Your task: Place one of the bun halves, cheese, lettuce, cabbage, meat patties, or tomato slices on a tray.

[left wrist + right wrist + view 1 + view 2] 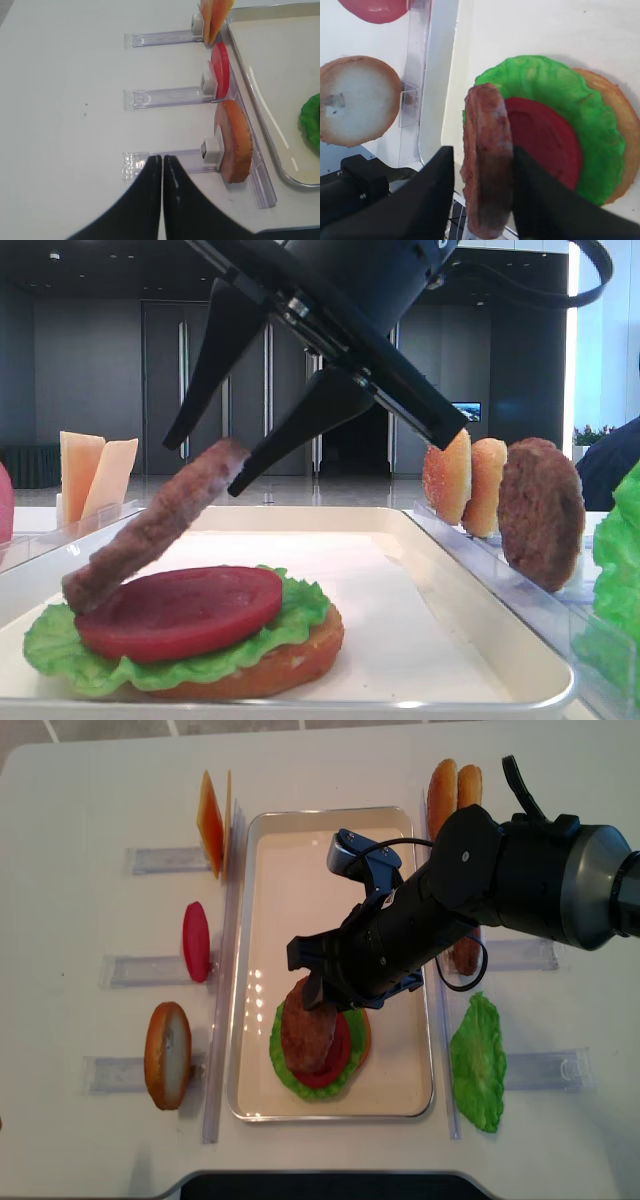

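Note:
On the cream tray (470,640) lies a stack: a bun half (290,660), lettuce (60,645) and a tomato slice (180,610). A dark-brown meat patty (150,530) leans tilted, its lower edge on the tomato and its upper edge between the right gripper's fingers. In the right wrist view the patty (487,160) stands edge-on; the right gripper (482,150) is open, with a gap on the left side and the right finger against the patty. The left gripper (162,157) is shut and empty over the table, left of the tray.
Clear racks flank the tray (400,830). On the left stand a bun half (167,1055), a tomato slice (196,941) and cheese (210,810). On the right are bun halves (445,785), a lettuce leaf (478,1060) and a second patty (540,510).

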